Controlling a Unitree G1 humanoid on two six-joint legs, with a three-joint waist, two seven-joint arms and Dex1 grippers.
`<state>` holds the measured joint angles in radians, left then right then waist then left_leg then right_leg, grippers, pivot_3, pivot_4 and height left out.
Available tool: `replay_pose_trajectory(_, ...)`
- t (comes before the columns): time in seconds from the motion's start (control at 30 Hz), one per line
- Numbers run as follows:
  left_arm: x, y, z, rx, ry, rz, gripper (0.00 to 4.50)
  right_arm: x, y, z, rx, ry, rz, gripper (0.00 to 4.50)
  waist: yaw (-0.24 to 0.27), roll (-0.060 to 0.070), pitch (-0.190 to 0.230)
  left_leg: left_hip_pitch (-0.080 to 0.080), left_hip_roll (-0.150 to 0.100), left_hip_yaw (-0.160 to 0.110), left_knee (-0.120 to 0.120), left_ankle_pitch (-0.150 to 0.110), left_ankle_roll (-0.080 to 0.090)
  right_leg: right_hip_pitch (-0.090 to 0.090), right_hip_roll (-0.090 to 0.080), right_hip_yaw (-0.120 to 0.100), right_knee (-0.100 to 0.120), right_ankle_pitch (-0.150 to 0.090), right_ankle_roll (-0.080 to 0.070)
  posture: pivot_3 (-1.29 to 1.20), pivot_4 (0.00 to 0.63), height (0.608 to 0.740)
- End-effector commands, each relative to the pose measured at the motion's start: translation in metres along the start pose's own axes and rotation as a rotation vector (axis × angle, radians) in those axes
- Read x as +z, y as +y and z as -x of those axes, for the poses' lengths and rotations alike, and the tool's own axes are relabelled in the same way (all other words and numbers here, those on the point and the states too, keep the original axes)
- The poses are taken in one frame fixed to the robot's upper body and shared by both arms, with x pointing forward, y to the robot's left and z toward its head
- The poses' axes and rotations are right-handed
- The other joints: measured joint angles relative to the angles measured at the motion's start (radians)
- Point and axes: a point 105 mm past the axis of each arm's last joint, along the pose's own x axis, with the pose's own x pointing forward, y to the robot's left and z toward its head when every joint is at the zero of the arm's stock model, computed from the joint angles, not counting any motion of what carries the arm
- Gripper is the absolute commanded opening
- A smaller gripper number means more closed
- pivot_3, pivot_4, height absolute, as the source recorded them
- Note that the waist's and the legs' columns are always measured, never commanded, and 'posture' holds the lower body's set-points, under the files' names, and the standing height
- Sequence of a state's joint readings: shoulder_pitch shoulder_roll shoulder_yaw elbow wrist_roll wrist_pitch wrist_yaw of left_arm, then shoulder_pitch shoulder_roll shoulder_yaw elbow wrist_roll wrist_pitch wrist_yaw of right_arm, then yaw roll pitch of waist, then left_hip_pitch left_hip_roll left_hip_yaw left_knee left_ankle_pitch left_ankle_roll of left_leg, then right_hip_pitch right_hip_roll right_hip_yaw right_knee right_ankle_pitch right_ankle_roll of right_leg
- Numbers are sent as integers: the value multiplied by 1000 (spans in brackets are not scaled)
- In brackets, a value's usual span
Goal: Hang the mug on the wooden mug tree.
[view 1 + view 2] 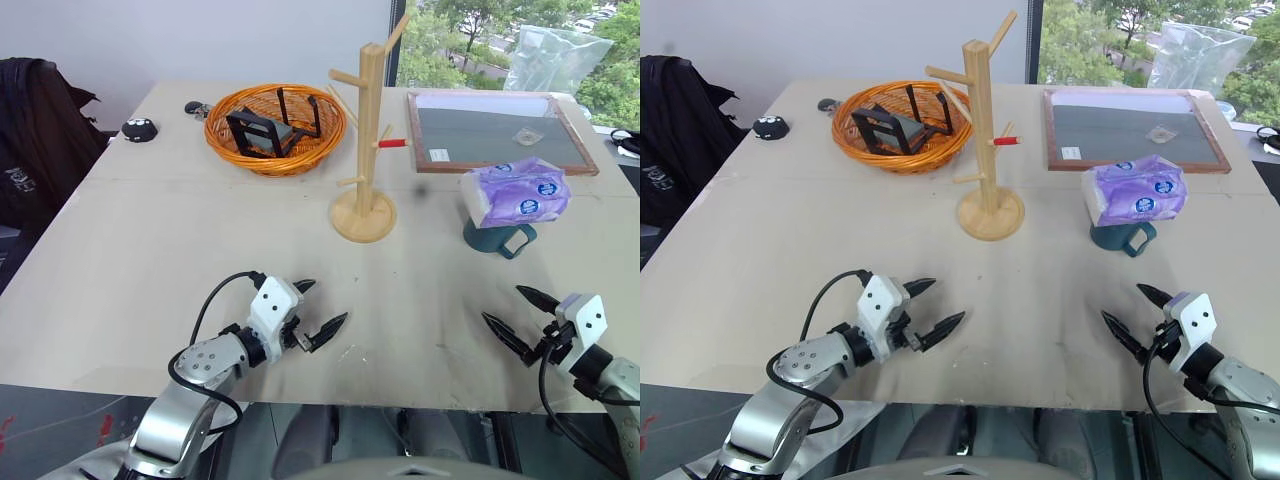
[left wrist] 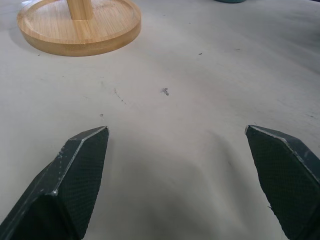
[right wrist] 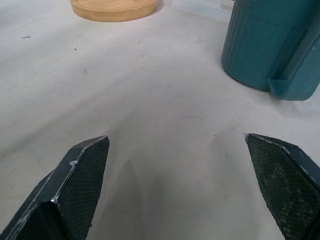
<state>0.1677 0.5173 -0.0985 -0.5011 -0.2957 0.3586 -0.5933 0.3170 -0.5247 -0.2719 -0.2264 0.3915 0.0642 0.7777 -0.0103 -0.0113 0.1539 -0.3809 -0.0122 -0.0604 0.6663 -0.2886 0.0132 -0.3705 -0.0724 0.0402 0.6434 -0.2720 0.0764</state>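
Nearest you, at the front edge of the pale beige table (image 1: 130, 250), both arms hover low over bare tabletop. Your left gripper (image 1: 318, 310), black-fingered with a white housing, sits near the front left of centre with its fingers spread wide and nothing between them. Your right gripper (image 1: 520, 318) is at the front right, fingers likewise spread apart and empty; both point roughly inward over the table.

Further in on the right, the teal-blue ceramic mug (image 1: 497, 238) stands on the table with its loop handle turned toward the near right. A purple plastic tissue pack (image 1: 516, 192) lies across its top, covering the mouth. From the right wrist view the ribbed mug wall (image 3: 265, 45) is ahead of the open fingers and clear of them.

To the left of the mug, near the middle of the table, you have the light-wood mug tree (image 1: 366, 150), upright on its round disc base, with angled pegs and one red-tipped peg pointing right. No peg carries anything.

Beyond that, far left of centre, an orange wicker basket (image 1: 275, 128) holds a black frame-like object. At the far right lies a wood-framed grey board (image 1: 495, 131). Two small dark objects (image 1: 139, 128) rest at the far left edge.
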Motion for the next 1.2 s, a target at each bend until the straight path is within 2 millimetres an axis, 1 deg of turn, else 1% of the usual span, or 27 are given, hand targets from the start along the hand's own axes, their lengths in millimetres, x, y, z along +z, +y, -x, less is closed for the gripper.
replay_pose_trajectory(0.03,9,3,1,2,-33,-22,4500,11,-8,1,-19,-43,37,4417,0,0,0,0,0,0,0,0,0,0,0,0,0,0,0,0,150,737)
replay_pose_trajectory(0.13,12,6,-1,9,-50,-30,4500,12,-11,-1,-24,-50,46,4417,0,0,0,0,0,0,0,0,0,0,0,0,0,0,0,0,150,737)
replay_pose_trajectory(0.33,13,5,-3,2,-53,-35,4500,12,-14,0,-30,-55,54,4417,0,0,0,0,0,0,0,0,0,0,0,0,0,0,0,0,150,737)
replay_pose_trajectory(0.83,13,6,-9,-31,-59,-50,4500,22,-21,12,-71,-59,113,4417,0,0,0,0,-1,0,0,0,0,0,0,0,0,0,0,0,150,737)
replay_pose_trajectory(0.87,16,5,-8,-47,-55,-76,4500,27,-23,14,-82,-72,121,4417,0,0,0,0,-1,0,0,0,0,0,0,0,0,0,0,0,150,737)
replay_pose_trajectory(0.9,24,4,-7,-66,-69,-88,4500,35,-26,16,-103,-87,138,4417,0,0,0,0,-1,0,0,0,0,0,0,0,0,0,0,0,150,737)
replay_pose_trajectory(1.0,55,7,-7,-106,-140,-76,4500,69,-32,22,-134,-152,164,4417,0,1,1,-1,0,0,0,0,0,0,0,0,0,0,0,0,150,737)
replay_pose_trajectory(1.03,64,4,-6,-140,-162,-87,4500,83,-33,22,-131,-174,183,4417,0,1,1,-1,0,0,1,0,0,0,0,0,0,0,0,0,150,737)
replay_pose_trajectory(1.07,74,0,-6,-189,-180,-103,4500,100,-33,20,-127,-196,222,4417,0,1,1,-1,0,0,1,0,0,0,0,0,1,0,0,0,150,737)
replay_pose_trajectory(1.1,80,-3,-5,-222,-189,-112,4500,112,-33,19,-124,-207,249,4417,-3,1,1,-1,0,0,2,0,0,0,0,0,1,0,0,0,150,737)
replay_pose_trajectory(1.13,89,-6,-6,-258,-211,-108,4500,128,-33,13,-118,-232,268,4417,-6,1,0,0,0,0,2,0,0,0,0,0,1,0,0,0,150,737)
replay_pose_trajectory(1.17,94,-8,-7,-278,-224,-103,4500,138,-34,9,-117,-246,274,4417,-7,0,0,0,0,0,2,0,0,0,0,0,1,0,0,0,150,737)
replay_pose_trajectory(1.2,100,-11,-8,-308,-234,-103,4500,148,-35,-1,-113,-249,297,4417,-8,0,0,0,-1,1,2,0,0,0,0,0,1,0,0,0,150,737)
